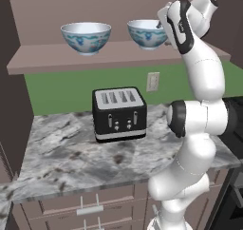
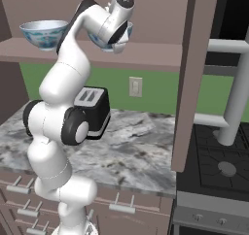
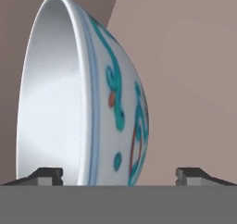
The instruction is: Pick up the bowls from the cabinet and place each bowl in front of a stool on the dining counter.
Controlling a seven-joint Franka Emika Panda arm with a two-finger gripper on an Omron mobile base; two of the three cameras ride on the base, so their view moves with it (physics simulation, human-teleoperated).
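**Gripper at the right bowl's rim, not yet closed**

Left base view: two bowls stand on the cabinet shelf (image 1: 118, 58), one toward its left end (image 1: 86, 37), one toward its right (image 1: 146, 33), where the gripper (image 1: 163, 16) meets it.

Right base view: the hand hides most of the right bowl (image 2: 125, 35), so contact is hard to judge.

Hand view: the jaws are wide open, tips (image 3: 46, 176) straddling the bowl's wall and holding nothing. A shallow bite on the curved wall could slip or tip the bowl off the shelf.
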